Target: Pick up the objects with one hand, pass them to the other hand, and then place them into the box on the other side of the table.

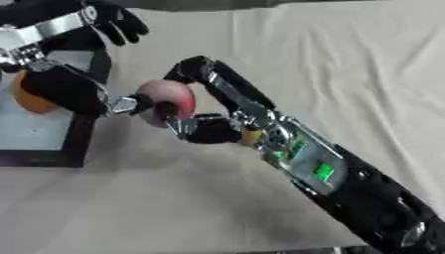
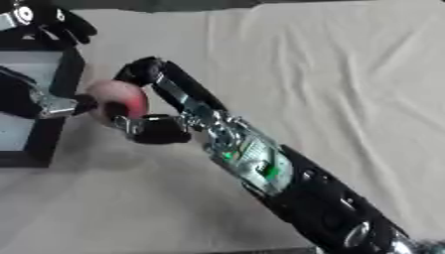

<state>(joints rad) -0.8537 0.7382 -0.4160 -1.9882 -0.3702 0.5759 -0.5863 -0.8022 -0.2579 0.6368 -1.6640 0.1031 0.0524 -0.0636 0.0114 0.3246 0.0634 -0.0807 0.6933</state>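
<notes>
A round pink-red fruit hangs well above the table, right of the box. My right hand is shut on it, fingers arched over its top and thumb underneath. My left hand comes in from the upper left over the box's right edge. One of its digits reaches to the fruit's left side and touches it, while its other fingers are spread higher up, away from the fruit. The black-rimmed box with a pale floor lies at the left edge.
An orange round object lies in the box, partly hidden behind my left hand. A cream cloth covers the table, with open room right and in front. My right forearm crosses the lower right.
</notes>
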